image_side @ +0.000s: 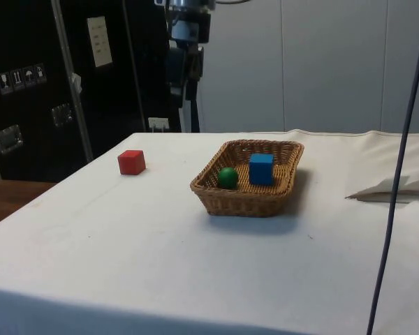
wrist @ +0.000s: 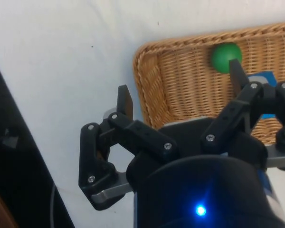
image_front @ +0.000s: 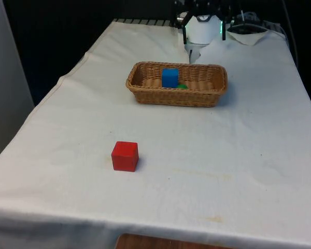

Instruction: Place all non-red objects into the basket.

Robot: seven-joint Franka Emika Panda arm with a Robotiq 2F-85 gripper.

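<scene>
Sitting nearest the front camera is the red cube [image_front: 125,156], alone on the white cloth [image_front: 223,155] and well apart from everything else; in the side view [image_side: 131,162] it lies on the far side of the table from the camera, clear of the container. It is far from the jaws and nothing touches it.

Beyond it stands the wicker basket [image_front: 145,96], a shallow oblong tray with woven walls, resting flat on the cloth. Contents noted — two items. A blue cube [image_front: 170,77] stands upright inside, roughly midway along the basket's length. A green ball [image_side: 228,176] lies beside it on the basket floor; the side view shows the two close together, though whether they touch cannot be told. From the front the ball [image_front: 182,86] is largely hidden behind the near wall, just a green sliver showing beside the cube.

The gripper [wrist: 180,92] is raised above the table, off the basket's right end rather than over its middle. In the wrist view the jaws stand wide apart and hold nothing; one fingertip [wrist: 125,100] shows over bare cloth outside the rim, the other over the basket's interior beside the green ball [wrist: 224,56]. A corner of the blue cube [wrist: 263,77] shows behind that second finger. In the side view the gripper [image_side: 184,73] hangs high against the dark cabinets — well above the basket [image_side: 246,199] and touching nothing.
</scene>
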